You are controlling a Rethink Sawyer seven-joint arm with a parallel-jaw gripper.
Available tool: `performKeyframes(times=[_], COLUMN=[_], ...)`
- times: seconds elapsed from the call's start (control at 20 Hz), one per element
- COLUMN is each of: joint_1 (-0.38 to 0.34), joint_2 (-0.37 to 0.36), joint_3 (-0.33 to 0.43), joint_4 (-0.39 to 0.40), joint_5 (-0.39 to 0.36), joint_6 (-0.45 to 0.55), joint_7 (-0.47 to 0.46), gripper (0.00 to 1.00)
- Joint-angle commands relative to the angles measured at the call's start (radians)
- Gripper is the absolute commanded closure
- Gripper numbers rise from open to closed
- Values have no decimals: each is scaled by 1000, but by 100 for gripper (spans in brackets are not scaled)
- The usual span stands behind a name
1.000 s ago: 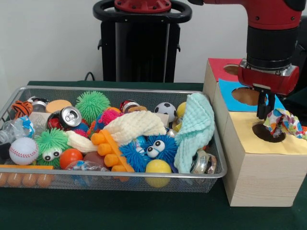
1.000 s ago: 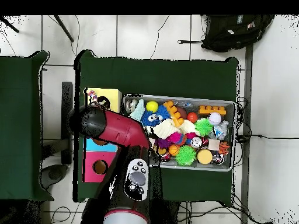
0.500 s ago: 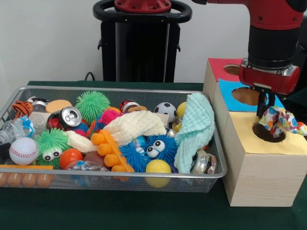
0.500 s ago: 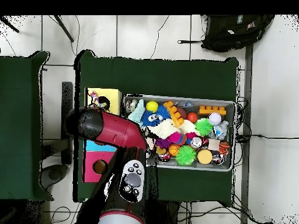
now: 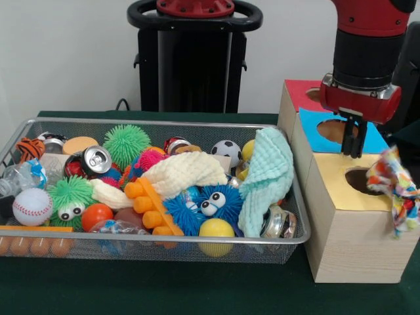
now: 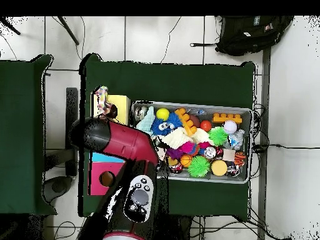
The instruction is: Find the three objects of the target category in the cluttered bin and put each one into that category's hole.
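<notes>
Wooden box [image 5: 351, 243] top, pincer [image 5: 353, 154] raised, empty, fingers nearly together, patterned cloth [image 5: 396, 191] now off hole, over box edge.

A green-covered table [image 5: 164, 289] carries a wire mesh bin [image 5: 157, 244] filled with clutter and, just beside it, a wooden box [image 5: 357, 243] with coloured holed panels.

A robot lab — green-draped tables [image 6: 169, 78], tiled floor [image 6: 156, 37], loose cables [image 6: 275, 147].
</notes>
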Motion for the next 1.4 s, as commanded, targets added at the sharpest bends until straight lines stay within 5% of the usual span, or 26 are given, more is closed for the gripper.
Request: performKeyframes(times=[0.05, 0.8, 0.95, 1.05, 1.25, 1.3, 1.4], joint_1=[15, 15, 5, -42, -71, -70, -66], joint_2=[-13, -60, -74, -70, -50, -48, -48], joint_3=[-49, -70, -42, 52, 108, 111, 110], joint_4=[70, 74, 100, 171, 181, 183, 189], joint_5=[-83, -98, -60, 2, 7, 3, -2], joint_6=[179, 234, 146, -95, -242, -272, -319], joint_7=[159, 162, 171, 170, 182, 194, 212], gripper=[100, 100, 100, 100, 100, 0, 0])
